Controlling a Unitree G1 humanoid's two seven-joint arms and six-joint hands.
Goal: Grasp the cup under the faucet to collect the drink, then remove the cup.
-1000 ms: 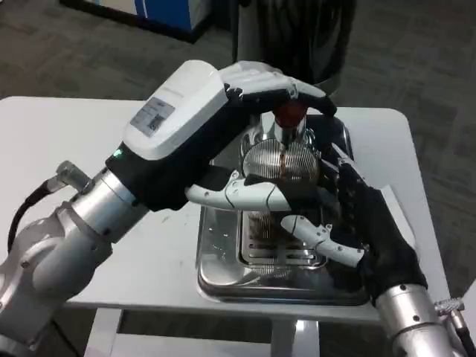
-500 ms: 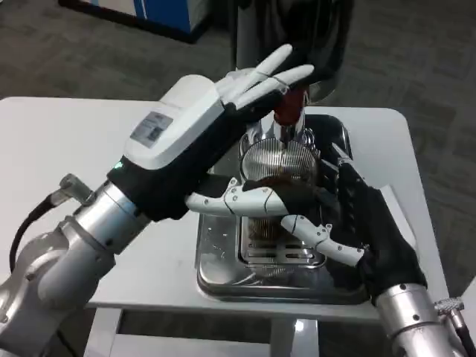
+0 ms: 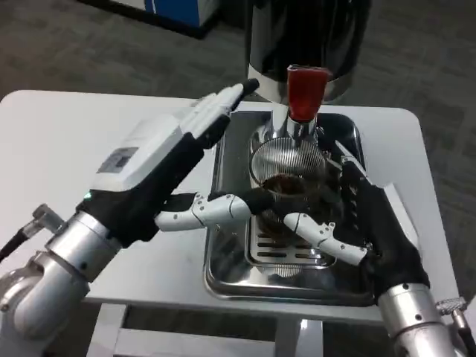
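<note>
A clear ribbed cup [image 3: 286, 178] with dark drink in its lower part is held above the grate of a steel drip tray [image 3: 227, 271], right under the faucet with the red lever [image 3: 305, 91] of a dark dispenser [image 3: 309, 37]. My right hand [image 3: 357, 223] wraps the cup from the right and front, fingers curled around it. My left hand [image 3: 175, 167] hovers open to the left of the faucet, fingers stretched toward the dispenser, thumb reaching toward the cup's base. It touches nothing that I can see.
The white table [image 3: 74, 141] spreads to the left of the tray; its front edge runs just below the tray. Grey carpet lies beyond the table's far and right edges. A blue and white cabinet [image 3: 175, 7] stands at the top.
My left hand has come off the red lever and drawn back to the left and down, leaving the lever uncovered. The right hand stays on the cup. The camera has shifted slightly.
</note>
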